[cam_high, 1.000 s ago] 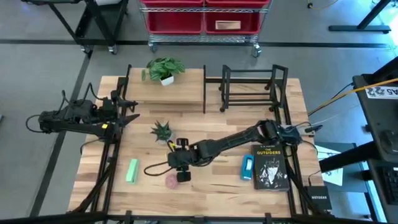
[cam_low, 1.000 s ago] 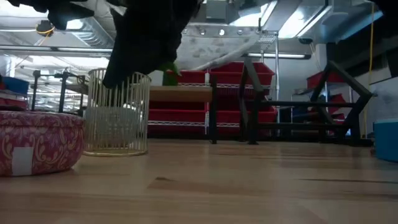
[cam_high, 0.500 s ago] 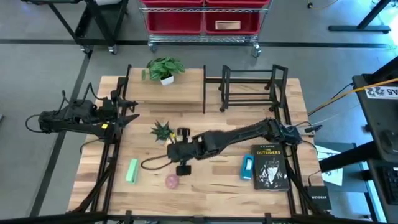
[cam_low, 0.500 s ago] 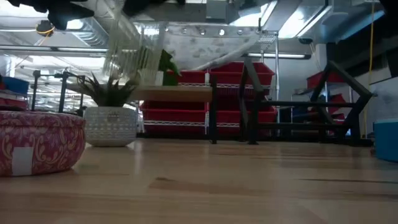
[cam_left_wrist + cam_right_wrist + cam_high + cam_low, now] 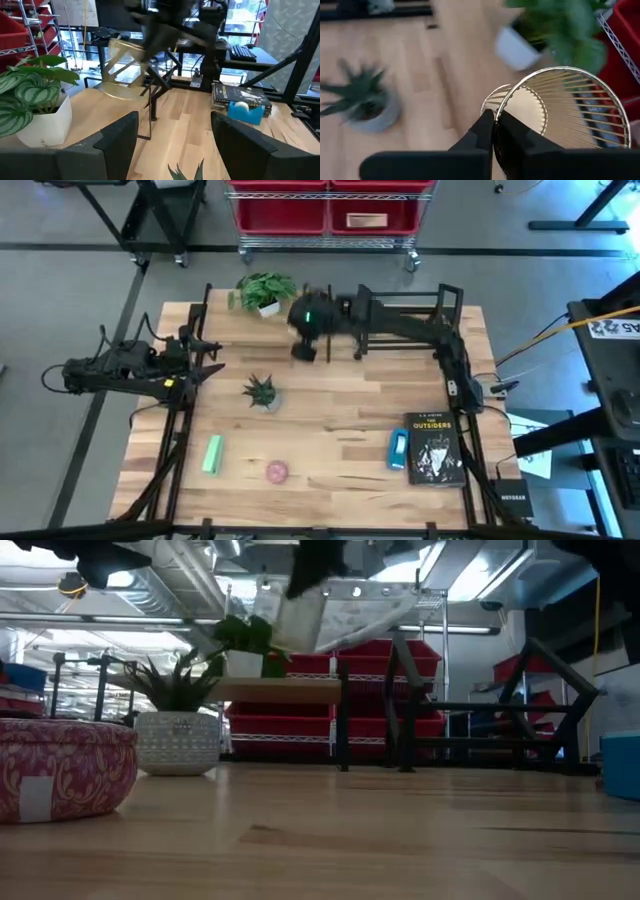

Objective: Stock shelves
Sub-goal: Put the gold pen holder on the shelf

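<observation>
My right gripper (image 5: 494,122) is shut on a gold wire cup (image 5: 560,115), held in the air over the wood-topped shelf (image 5: 270,335) near its right end. The left wrist view shows the cup (image 5: 122,70) tilted. A leafy plant in a white pot (image 5: 265,290) stands at the middle of the shelf's far side. The black book rack (image 5: 405,320) stands to the shelf's right. My left gripper (image 5: 175,145) waits open at the table's left edge, touching nothing. My right gripper pinches the cup's top rim (image 5: 496,106) between its two fingers, one finger inside the cup and one outside. The fingers come from above, slanting down. The cup hangs tilted below them, lifted clear of shelf and table.
A small succulent in a grey pot (image 5: 260,392) stands left of the table's middle. Near the front edge lie a green object (image 5: 212,453), a pink round tin (image 5: 277,471), a blue object (image 5: 398,448) and a black book (image 5: 435,448). A cart with red bins (image 5: 325,215) stands beyond the table.
My right gripper has risen from the table's near middle, by the pink tin, and swung toward the far edge to above the wood-topped shelf. It carries the gold wire cup, which has been lifted clear and tipped over.
</observation>
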`<act>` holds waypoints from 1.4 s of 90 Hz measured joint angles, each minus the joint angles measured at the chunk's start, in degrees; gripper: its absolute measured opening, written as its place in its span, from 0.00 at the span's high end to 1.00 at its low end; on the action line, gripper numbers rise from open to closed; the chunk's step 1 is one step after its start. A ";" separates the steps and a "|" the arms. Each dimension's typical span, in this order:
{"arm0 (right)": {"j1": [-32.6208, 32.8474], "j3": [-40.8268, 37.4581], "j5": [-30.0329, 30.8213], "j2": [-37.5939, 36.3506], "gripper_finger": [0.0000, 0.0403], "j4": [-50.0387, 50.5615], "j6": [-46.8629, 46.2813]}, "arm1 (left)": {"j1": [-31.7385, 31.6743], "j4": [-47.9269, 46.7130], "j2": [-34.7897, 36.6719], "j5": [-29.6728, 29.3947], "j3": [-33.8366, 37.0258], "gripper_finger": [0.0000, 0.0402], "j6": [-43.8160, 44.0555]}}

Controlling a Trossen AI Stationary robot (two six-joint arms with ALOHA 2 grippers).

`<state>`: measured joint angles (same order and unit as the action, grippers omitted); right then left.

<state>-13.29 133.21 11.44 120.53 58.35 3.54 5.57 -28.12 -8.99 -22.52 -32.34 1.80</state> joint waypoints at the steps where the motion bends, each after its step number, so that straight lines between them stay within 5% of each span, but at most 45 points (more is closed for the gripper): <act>1: -0.62 0.00 -0.53 0.03 1.00 -0.01 0.11 | 0.00 0.00 0.00 0.00 0.00 0.41 0.00; 37: -12.78 0.02 -13.50 0.78 1.00 0.41 4.13 | 0.00 0.02 0.00 0.00 0.02 0.41 -0.11; 126: -13.73 0.02 -11.76 2.96 0.96 -0.37 5.97 | 0.01 0.07 0.00 -0.21 0.02 0.41 -0.13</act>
<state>-27.03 133.23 -0.32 123.49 57.98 9.52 5.58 -28.05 -8.99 -22.74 -32.32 1.67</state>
